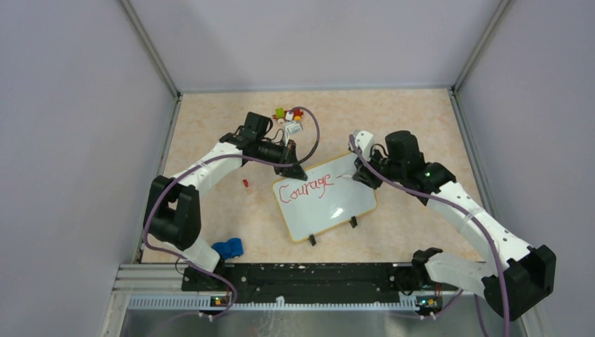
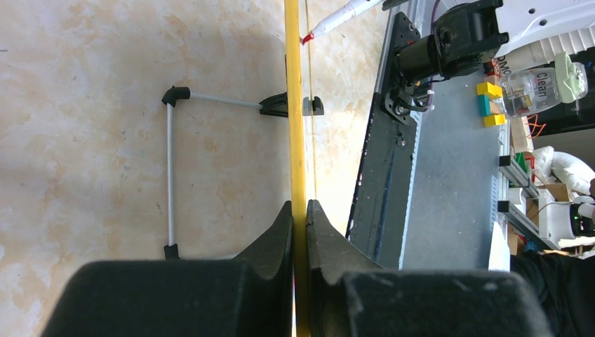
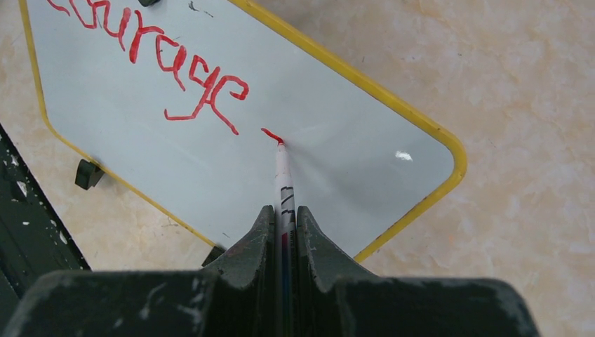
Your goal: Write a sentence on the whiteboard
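Observation:
The whiteboard [image 1: 330, 207] lies tilted at the table's middle, with a yellow rim and black feet. The sentence [image 1: 304, 189] reads only "Courage" in red on its upper left. In the right wrist view the word [image 3: 161, 60] is followed by a short new red stroke. My right gripper [image 3: 283, 209] is shut on a white marker [image 3: 283, 184] whose red tip touches the board [image 3: 351, 175] at that stroke. My left gripper [image 2: 299, 205] is shut on the board's rim [image 2: 297, 105], seen edge-on. In the top view it [image 1: 298, 170] clamps the board's far left corner, and the right gripper [image 1: 359, 173] is over the far right edge.
Several small coloured blocks [image 1: 288, 114] lie at the back. A small red cap [image 1: 245, 182] lies left of the board. A blue object [image 1: 228, 248] sits near the left arm's base. The board's wire stand [image 2: 170, 175] shows behind it. A black rail [image 1: 302, 276] runs along the front edge.

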Motion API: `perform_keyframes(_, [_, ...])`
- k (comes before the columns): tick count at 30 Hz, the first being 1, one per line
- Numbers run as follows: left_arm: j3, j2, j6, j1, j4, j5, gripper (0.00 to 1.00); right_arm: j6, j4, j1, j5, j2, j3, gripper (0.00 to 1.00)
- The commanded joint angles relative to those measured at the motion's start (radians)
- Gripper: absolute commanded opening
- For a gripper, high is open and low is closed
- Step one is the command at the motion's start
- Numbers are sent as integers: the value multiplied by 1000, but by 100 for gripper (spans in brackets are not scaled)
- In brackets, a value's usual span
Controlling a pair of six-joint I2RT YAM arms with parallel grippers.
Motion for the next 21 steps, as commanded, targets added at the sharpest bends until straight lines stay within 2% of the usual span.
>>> perform_keyframes(1, [-31, 39, 69, -17, -29, -30, 0, -33, 10, -33, 84, -20, 31, 0])
perform_keyframes(11, [-27, 39, 70, -18, -33, -31, 0, -24, -9, -50, 123, -37, 44, 0])
perform_keyframes(18, [-29, 36, 67, -18, -30, -26, 0, -32, -77, -50, -82, -40, 118, 0])
perform_keyframes(21, [-28, 36, 62, -18, -27, -24, 0, -13, -67, -50, -113, -30, 135, 0])
